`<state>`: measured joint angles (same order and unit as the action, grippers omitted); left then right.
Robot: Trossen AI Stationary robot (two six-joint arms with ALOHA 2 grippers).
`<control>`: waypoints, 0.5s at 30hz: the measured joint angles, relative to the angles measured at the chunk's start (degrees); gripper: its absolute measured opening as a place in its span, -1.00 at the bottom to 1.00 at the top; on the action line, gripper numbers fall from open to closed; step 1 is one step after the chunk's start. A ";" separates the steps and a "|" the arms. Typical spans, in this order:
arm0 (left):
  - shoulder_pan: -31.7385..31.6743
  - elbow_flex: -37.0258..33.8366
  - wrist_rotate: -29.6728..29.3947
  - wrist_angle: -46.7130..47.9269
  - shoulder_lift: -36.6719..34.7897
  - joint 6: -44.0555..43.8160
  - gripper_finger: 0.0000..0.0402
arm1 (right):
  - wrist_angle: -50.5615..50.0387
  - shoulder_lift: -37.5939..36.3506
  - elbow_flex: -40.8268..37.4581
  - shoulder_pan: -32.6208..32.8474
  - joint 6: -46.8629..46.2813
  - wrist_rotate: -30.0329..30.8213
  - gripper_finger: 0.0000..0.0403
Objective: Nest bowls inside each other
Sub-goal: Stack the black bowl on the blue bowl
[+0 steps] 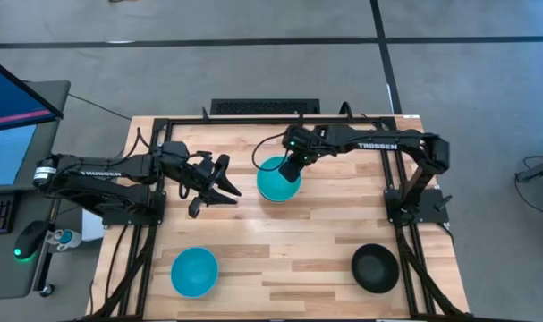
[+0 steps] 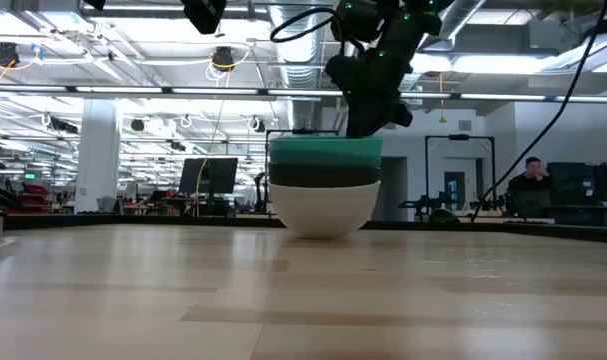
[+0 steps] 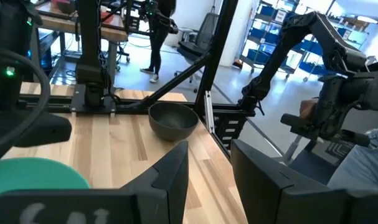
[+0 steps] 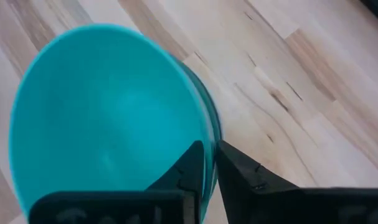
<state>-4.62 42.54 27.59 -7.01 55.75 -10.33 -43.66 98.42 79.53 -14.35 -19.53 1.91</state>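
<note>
The left gripper (image 1: pixel 219 183) hangs spread and empty over the desk (image 1: pixel 289 255); a turquoise bowl (image 1: pixel 194 271) lies well apart from it. Beside it, the right gripper (image 1: pixel 291 170) pinches the rim of the top turquoise bowl (image 1: pixel 273 182) on the stack (image 2: pixel 323 188). A black bowl (image 1: pixel 375 267) sits well off. Light, stiff, slick plastic: the rim seems the best hold.

A keyboard (image 1: pixel 264 107) lies left of the table (image 1: pixel 307 241) — monitor (image 1: pixel 12 98) and mouse (image 1: pixel 28 241) beside it.
</note>
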 joint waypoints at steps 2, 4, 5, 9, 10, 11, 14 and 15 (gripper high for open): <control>0.00 -0.02 0.00 0.00 0.00 0.00 -0.44 | -0.24 -0.73 0.00 -0.44 0.00 0.04 -0.68; 0.00 -0.02 0.00 0.00 0.00 -0.01 -0.44 | -0.56 -1.85 0.00 -1.07 0.00 0.02 -0.68; 0.00 -0.02 0.00 0.00 0.00 0.00 -0.44 | -0.99 -2.47 0.00 -1.41 0.00 0.00 -0.68; 0.00 -0.02 0.00 0.00 0.00 0.00 -0.44 | -2.51 -4.25 0.00 -2.82 -0.40 -0.52 -0.68; 0.00 -0.02 0.00 0.00 0.00 0.00 -0.44 | -2.95 -4.69 0.00 -3.12 -0.39 -0.79 -0.68; 0.00 -0.02 0.00 0.00 0.00 0.00 -0.44 | -3.23 -5.22 0.00 -3.27 -0.45 -1.34 -0.68; 0.00 -0.02 0.00 0.01 0.00 0.00 -0.44 | -6.64 -7.43 0.00 -3.46 -0.59 -3.47 -0.68; 0.00 -0.02 0.00 0.02 0.00 0.00 -0.44 | -8.04 -8.23 0.00 -3.15 -0.72 -3.83 -0.68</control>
<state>-4.62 42.52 27.59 -6.98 55.75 -10.33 -51.70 90.19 79.53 -17.50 -20.25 -1.92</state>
